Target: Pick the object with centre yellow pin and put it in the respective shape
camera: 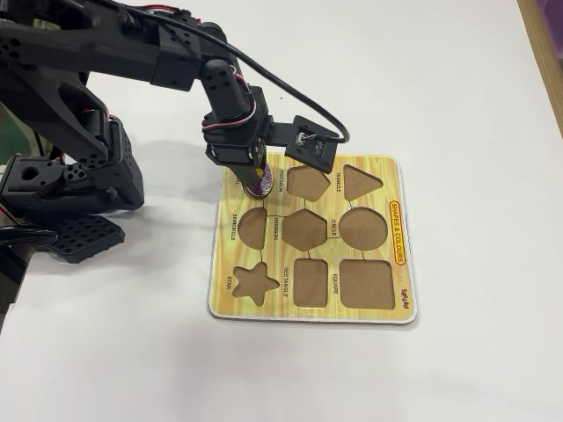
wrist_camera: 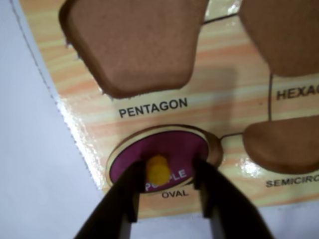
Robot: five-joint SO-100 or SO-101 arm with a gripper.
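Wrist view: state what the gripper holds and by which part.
Nothing clearly held: the gripper brackets the purple oval piece's yellow knob, fingers apart from it.

A: What colours are on the oval piece [wrist_camera: 169, 149]?

B: Purple face, pale cream rim, yellow knob [wrist_camera: 158, 169] at its centre, white lettering.

A: And the board [camera: 387, 299]?

B: Pale yellow-orange wood-grain print with black shape names; the empty recesses are plain brown. An orange title strip [camera: 398, 231] runs along one edge.

A: The rest?

B: A black gripper [wrist_camera: 167, 191], black arm [camera: 132, 53], and a white surface [camera: 440, 88].
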